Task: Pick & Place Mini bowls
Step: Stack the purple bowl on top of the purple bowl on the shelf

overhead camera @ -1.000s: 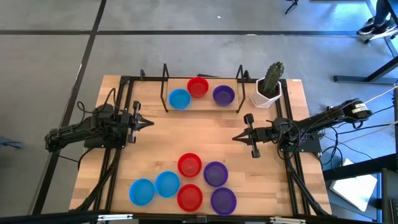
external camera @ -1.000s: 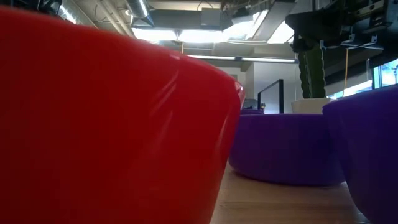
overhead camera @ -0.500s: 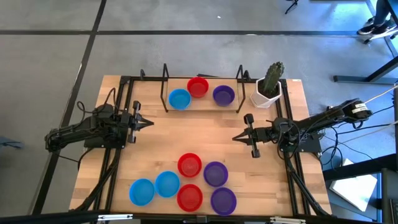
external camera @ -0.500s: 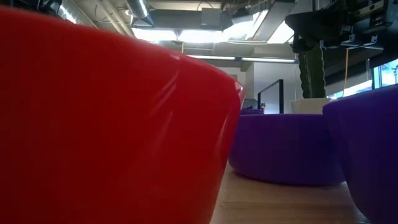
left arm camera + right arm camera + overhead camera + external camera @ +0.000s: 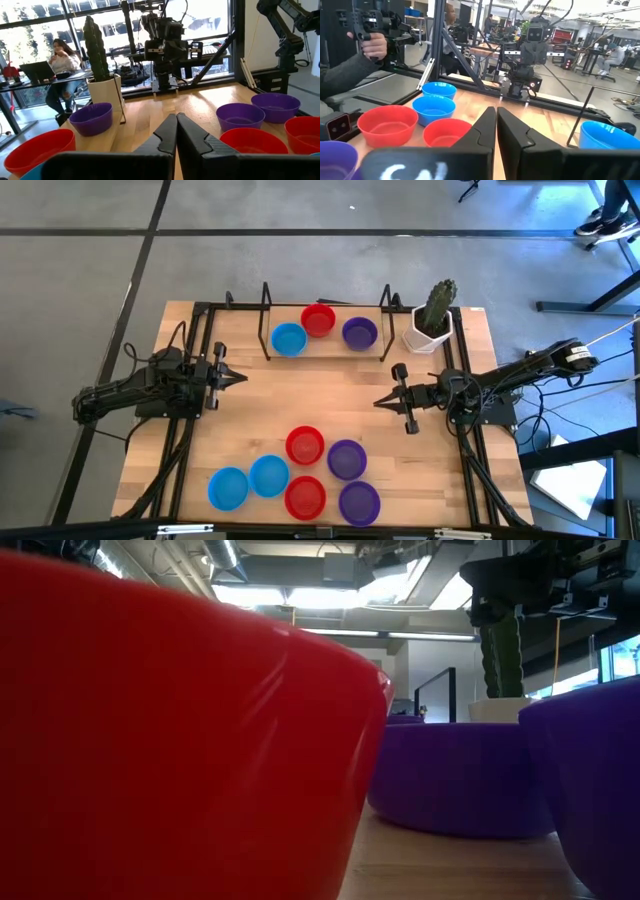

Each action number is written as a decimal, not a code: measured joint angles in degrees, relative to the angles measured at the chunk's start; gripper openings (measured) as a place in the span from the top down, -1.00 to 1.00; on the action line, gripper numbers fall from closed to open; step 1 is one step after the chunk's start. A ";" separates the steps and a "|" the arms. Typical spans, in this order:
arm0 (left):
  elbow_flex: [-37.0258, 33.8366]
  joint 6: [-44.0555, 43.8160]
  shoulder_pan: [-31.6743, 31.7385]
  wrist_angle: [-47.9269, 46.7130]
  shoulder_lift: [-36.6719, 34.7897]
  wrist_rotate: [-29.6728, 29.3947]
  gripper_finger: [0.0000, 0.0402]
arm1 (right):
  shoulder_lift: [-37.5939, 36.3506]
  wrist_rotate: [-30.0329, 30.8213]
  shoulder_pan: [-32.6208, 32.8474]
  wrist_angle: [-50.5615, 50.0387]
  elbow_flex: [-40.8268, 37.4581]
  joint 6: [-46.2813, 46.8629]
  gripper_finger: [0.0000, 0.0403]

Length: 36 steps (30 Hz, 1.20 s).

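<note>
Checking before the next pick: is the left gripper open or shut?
Shut. The left gripper has its fingers pressed together with nothing between them, pointing across the table.

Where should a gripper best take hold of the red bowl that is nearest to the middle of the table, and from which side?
Probably at the rim of the red bowl, from above, one finger inside and one outside. It stands upright and open; its wall is thin. The rim part facing the table's middle is free; a purple bowl sits close beside it. The left gripper and right gripper are shut.
</note>
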 joint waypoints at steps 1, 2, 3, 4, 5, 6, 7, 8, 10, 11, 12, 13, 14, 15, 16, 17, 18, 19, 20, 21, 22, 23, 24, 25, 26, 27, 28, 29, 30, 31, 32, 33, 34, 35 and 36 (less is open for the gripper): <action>0.00 0.02 0.00 0.02 0.00 0.00 0.97 | 0.00 -0.05 0.02 -0.03 0.00 -0.34 0.91; 0.00 0.02 -0.02 0.02 0.00 0.00 0.97 | 0.00 -0.04 0.00 -0.12 0.00 -0.65 0.91; 0.00 0.04 0.00 0.06 0.00 -0.01 0.96 | 0.00 -0.02 0.00 -0.20 0.00 -1.09 0.91; 0.00 0.04 -0.02 0.22 0.00 0.00 0.96 | 0.00 -0.02 0.00 -0.24 0.00 -1.68 0.91; 0.00 0.05 0.00 0.58 0.00 0.00 0.96 | 0.02 -0.02 0.00 -0.26 0.00 -1.92 0.91; 0.00 0.08 -0.02 0.99 0.00 0.00 0.96 | 0.02 0.00 0.00 -0.30 0.00 -1.95 0.91; 0.00 0.11 0.00 1.21 0.00 -0.01 0.97 | 0.02 0.00 0.00 -0.34 0.00 -1.93 0.91; 0.00 0.14 -0.02 1.24 0.00 0.00 0.97 | 0.01 -0.02 0.00 -0.37 -0.01 -1.86 0.91; 0.00 0.15 -0.02 1.18 0.00 0.00 0.98 | 0.02 -0.02 0.00 -0.45 0.00 -1.51 0.91; 0.00 0.15 0.00 1.10 0.00 0.00 0.98 | 0.02 -0.02 0.00 -0.68 0.00 -1.05 0.91; 0.00 0.11 0.00 0.99 0.00 0.00 0.98 | 0.02 -0.04 0.00 -0.94 0.00 -0.54 0.91; 0.00 0.11 -0.02 0.91 0.00 0.00 0.98 | 0.02 -0.02 0.00 -1.14 0.00 -0.23 0.91; 0.00 0.12 0.00 0.90 0.00 0.00 0.97 | 0.02 -0.03 0.00 -1.17 -0.02 -0.04 0.91; 0.00 0.13 -0.02 0.90 0.00 0.00 0.97 | 0.02 -0.02 0.00 -1.16 -0.02 -0.04 0.91; 0.00 0.13 0.00 0.90 0.00 0.00 0.96 | 0.02 -0.02 0.00 -1.14 -0.02 -0.18 0.91; 0.00 0.13 0.00 0.90 0.00 0.00 0.96 | 0.02 -0.01 0.00 -1.14 -0.02 -0.37 0.91; 0.00 0.13 -0.01 0.90 0.00 0.00 0.96 | 0.02 -0.02 0.00 -1.14 0.00 -0.37 0.91; 0.00 0.13 -0.01 0.90 0.00 0.00 0.96 | 0.02 -0.02 0.00 -1.14 -0.02 -0.37 0.91; 0.00 0.13 0.00 0.90 0.00 0.00 0.97 | 0.02 -0.02 0.00 -1.14 -0.02 -0.37 0.91; 0.00 0.13 0.00 0.91 0.00 0.00 0.97 | 0.02 -0.02 0.00 -1.14 -0.02 -0.37 0.91; 0.00 0.13 -0.01 0.91 0.00 0.00 0.98 | 0.02 -0.02 0.00 -1.14 -0.02 -0.37 0.91; 0.00 0.13 -0.02 0.92 0.00 0.00 0.98 | 0.02 -0.02 0.00 -1.14 -0.02 -0.37 0.91; 0.00 0.13 -0.01 0.94 0.00 0.00 0.99 | 0.02 -0.02 0.00 -1.15 -0.02 -0.37 0.91; 0.00 0.13 -0.02 1.00 0.00 0.00 0.99 | 0.02 -0.01 0.00 -1.22 -0.02 -0.37 0.91; 0.00 0.15 0.00 1.12 0.00 0.00 0.99 | 0.02 -0.01 0.00 -1.41 -0.02 -0.37 0.91; 0.00 0.15 0.00 1.19 0.00 0.00 0.99 | 0.02 0.00 0.00 -1.57 -0.02 -0.37 0.91; 0.00 0.15 0.00 1.20 0.00 0.00 0.98 | 0.02 -0.01 0.00 -1.61 -0.02 -0.37 0.91; 0.00 0.15 -0.01 1.18 0.00 0.00 0.98 | 0.02 0.00 0.00 -1.57 -0.02 -0.37 0.91; 0.00 0.15 0.00 1.19 0.00 0.00 0.97 | 0.02 -0.02 0.00 -1.55 -0.02 -0.37 0.91; 0.00 0.15 -0.02 1.20 0.00 0.00 0.97 | 0.02 0.00 0.00 -1.57 -0.02 -0.37 0.91; 0.00 0.15 -0.01 1.18 0.00 0.00 0.97 | 0.02 0.00 0.00 -1.57 -0.02 -0.37 0.91; 0.00 0.17 0.00 1.18 0.00 0.00 0.97 | 0.02 0.00 0.00 -1.56 -0.02 -0.45 0.91; 0.00 0.17 -0.01 1.18 0.00 0.00 0.97 | 0.02 0.00 0.00 -1.55 -0.02 -0.55 0.91; 0.00 0.17 -0.02 1.16 0.00 0.00 0.98 | 0.02 0.01 0.00 -1.57 -0.02 -0.55 0.91; 0.00 0.17 -0.01 1.16 0.00 0.00 0.98 | 0.02 0.01 0.00 -1.55 -0.02 -0.55 0.91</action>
